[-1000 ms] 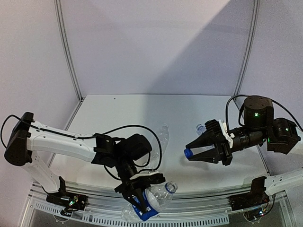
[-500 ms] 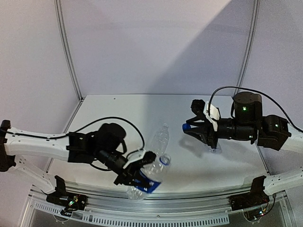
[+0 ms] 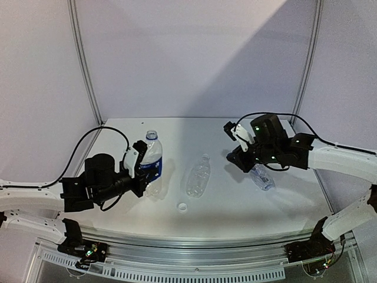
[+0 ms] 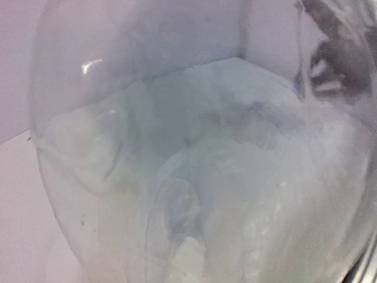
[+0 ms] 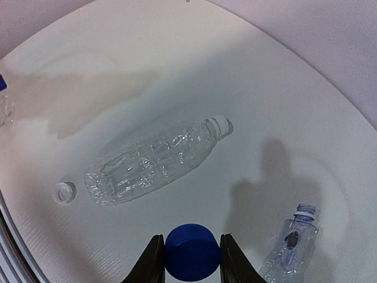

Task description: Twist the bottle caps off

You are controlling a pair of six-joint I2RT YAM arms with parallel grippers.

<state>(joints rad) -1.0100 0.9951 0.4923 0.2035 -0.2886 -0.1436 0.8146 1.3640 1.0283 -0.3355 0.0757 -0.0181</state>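
Right gripper (image 5: 191,262) pinches the blue cap (image 5: 190,250) between its fingers, an uncapped bottle (image 5: 291,242) just beside it. Beyond lies a capped bottle (image 5: 153,162), with a loose white cap (image 5: 63,191) near its base. Left gripper (image 3: 145,171) seems clamped on the upright labelled bottle (image 3: 152,159), well apart. If let go up here, the blue cap could bounce and roll off the table (image 3: 235,212).
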